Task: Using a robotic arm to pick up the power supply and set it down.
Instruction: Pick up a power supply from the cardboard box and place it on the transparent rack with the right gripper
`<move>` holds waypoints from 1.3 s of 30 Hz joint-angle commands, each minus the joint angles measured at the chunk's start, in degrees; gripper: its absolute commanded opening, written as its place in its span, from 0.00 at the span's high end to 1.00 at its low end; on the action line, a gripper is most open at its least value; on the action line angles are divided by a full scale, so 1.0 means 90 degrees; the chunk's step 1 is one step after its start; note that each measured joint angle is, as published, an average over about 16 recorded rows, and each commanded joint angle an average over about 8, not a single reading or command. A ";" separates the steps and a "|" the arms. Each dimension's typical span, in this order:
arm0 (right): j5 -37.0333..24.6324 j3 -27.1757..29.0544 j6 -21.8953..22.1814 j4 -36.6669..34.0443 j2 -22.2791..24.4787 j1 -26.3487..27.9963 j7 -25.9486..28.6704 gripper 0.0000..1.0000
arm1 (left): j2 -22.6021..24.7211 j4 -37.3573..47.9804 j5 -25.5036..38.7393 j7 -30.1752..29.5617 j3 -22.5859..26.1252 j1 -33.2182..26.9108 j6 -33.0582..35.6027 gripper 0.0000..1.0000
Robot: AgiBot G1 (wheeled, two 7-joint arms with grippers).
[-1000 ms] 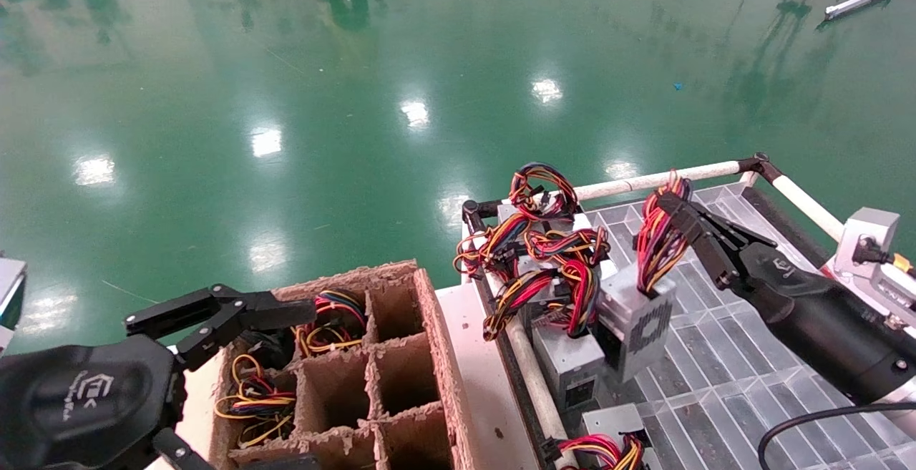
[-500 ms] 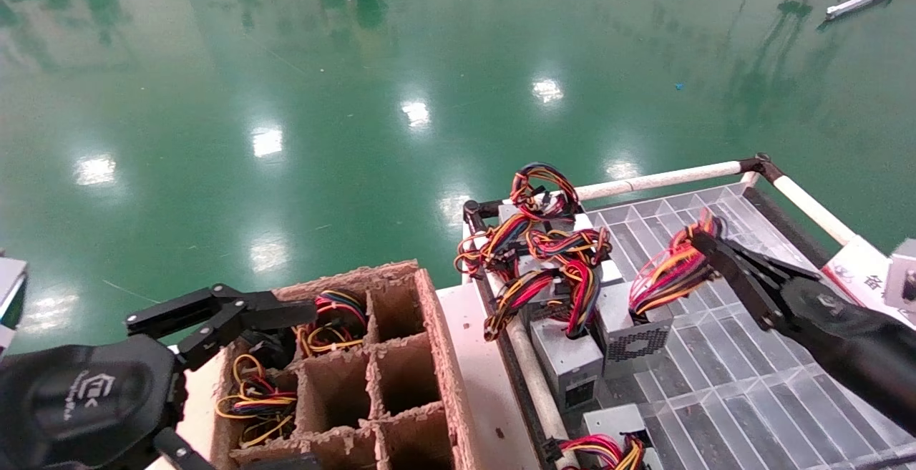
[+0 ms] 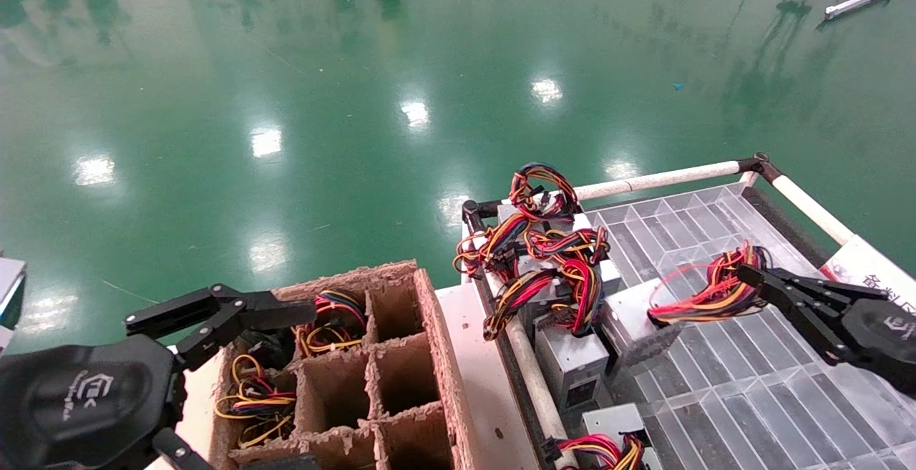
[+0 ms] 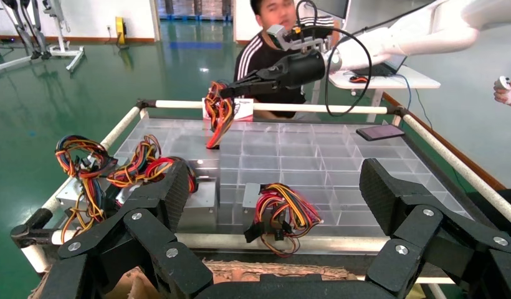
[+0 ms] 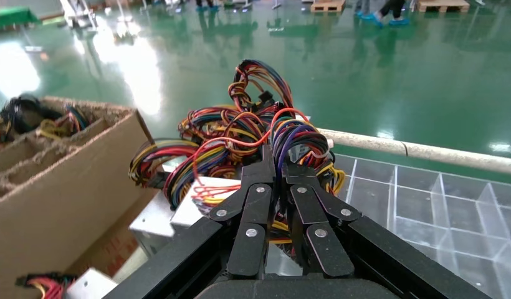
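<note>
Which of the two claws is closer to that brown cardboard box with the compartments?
Left. The left gripper hovers over the cardboard box; the right gripper, clamping a wire bundle, is off over the tray.

The robotic arm (image 3: 869, 338) is white with a black gripper and reaches in from the right. Its fingers (image 5: 275, 180) are pinched on the red and yellow wires of a small grey power supply (image 3: 633, 316), which lies tilted beside other boxes like it.
</note>
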 commanded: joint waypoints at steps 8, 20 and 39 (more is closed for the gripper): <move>-0.0375 -0.0192 0.0316 0.0779 0.0449 0.0203 0.0115 1.00 | 0.0000 0.0000 0.0000 0.0000 0.0000 0.0000 0.0000 0.01; -0.0873 -0.0354 0.1425 0.2358 0.1019 0.0345 0.0461 1.00 | 0.0000 0.0000 0.0000 0.0000 0.0000 0.0000 0.0000 0.00; -0.2567 -0.0802 0.2953 0.4960 0.1472 0.1097 0.1152 1.00 | 0.0000 0.0000 0.0000 0.0000 0.0000 0.0000 0.0000 0.00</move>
